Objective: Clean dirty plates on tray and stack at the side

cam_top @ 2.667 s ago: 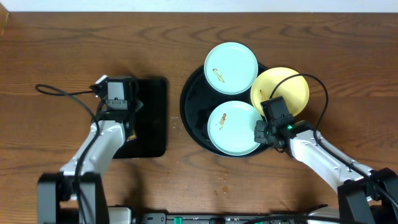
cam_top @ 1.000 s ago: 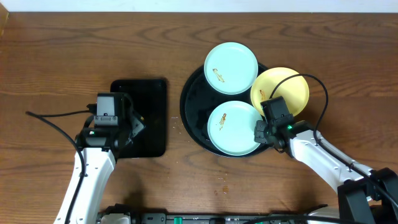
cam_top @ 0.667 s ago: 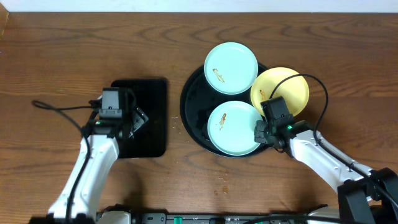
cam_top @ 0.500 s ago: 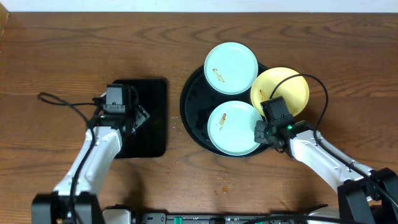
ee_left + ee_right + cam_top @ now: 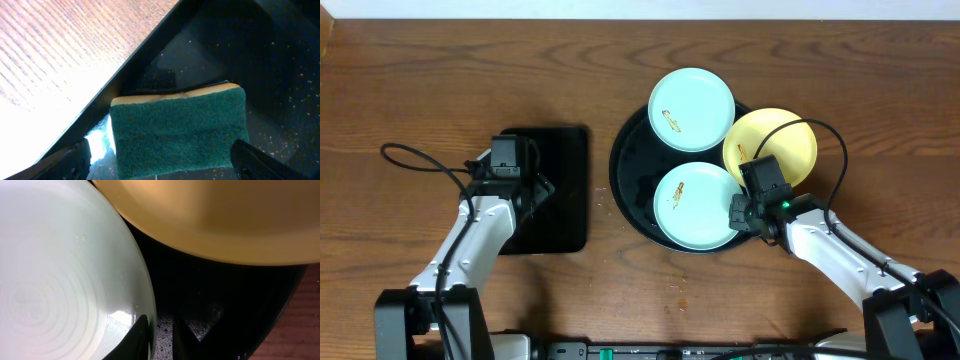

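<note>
On a round black tray (image 5: pixel 628 185) are set a rear aqua plate (image 5: pixel 692 110), a yellow plate (image 5: pixel 782 140) and a front aqua plate (image 5: pixel 690 210), its rim pinched by the right gripper (image 5: pixel 162 339). On a smaller rectangular tray (image 5: pixel 560 215), a green sponge (image 5: pixel 180 127) is straddled by the left gripper (image 5: pixel 160 164), jaws wide apart. Closed off-centre, the sponge could be pushed aside.

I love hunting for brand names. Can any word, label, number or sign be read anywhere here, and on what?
None: no text is readable in any view.
The far aqua plate, near aqua plate, yellow plate, round black tray, rectangular tray and green sponge are all unmarked. The brown-orange marks on the aqua plates are smears, not writing.
</note>
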{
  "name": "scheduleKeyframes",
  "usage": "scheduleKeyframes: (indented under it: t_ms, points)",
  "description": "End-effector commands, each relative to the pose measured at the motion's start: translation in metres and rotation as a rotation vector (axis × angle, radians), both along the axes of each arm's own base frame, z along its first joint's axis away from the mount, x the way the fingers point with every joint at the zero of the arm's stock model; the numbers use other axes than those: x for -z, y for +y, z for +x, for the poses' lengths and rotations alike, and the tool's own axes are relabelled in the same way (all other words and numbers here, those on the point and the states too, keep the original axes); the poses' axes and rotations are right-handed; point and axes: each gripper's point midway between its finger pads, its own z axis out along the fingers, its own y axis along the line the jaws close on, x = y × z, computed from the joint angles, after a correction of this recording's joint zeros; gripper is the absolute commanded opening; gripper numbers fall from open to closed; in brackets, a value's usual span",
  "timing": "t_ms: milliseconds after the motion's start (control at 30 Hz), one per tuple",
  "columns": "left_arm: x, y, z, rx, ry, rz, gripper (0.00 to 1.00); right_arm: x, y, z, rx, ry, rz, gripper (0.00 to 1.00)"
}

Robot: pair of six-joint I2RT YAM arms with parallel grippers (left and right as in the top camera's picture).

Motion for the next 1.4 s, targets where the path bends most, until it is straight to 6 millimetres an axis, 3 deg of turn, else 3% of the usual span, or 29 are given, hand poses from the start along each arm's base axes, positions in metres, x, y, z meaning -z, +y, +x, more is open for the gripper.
scheduleKeyframes:
  t_ms: [0, 567, 967, 1133, 1367]
  points:
    - [-0.001, 0.002, 0.0, -0.001, 0.006, 0.005, 0.92, 0.003, -0.001, -0.002, -0.009, 0.004, -0.021, 0.15]
    - [0.019, -0.003, 0.006, 0.009, 0.035, -0.022, 0.99, 0.003, -0.002, -0.003, -0.009, 0.006, -0.022, 0.16]
    - [-0.016, -0.003, 0.007, 0.032, -0.051, -0.014, 0.99, 0.003, -0.002, -0.003, -0.009, 0.009, -0.023, 0.16]
    - [-0.004, -0.003, 0.001, 0.029, -0.008, -0.015, 0.99, 0.004, -0.002, -0.004, -0.01, 0.012, -0.024, 0.15]
    - [0.011, -0.012, 0.013, 0.028, -0.02, -0.074, 0.98, 0.004, -0.002, -0.004, -0.009, 0.012, -0.024, 0.16]
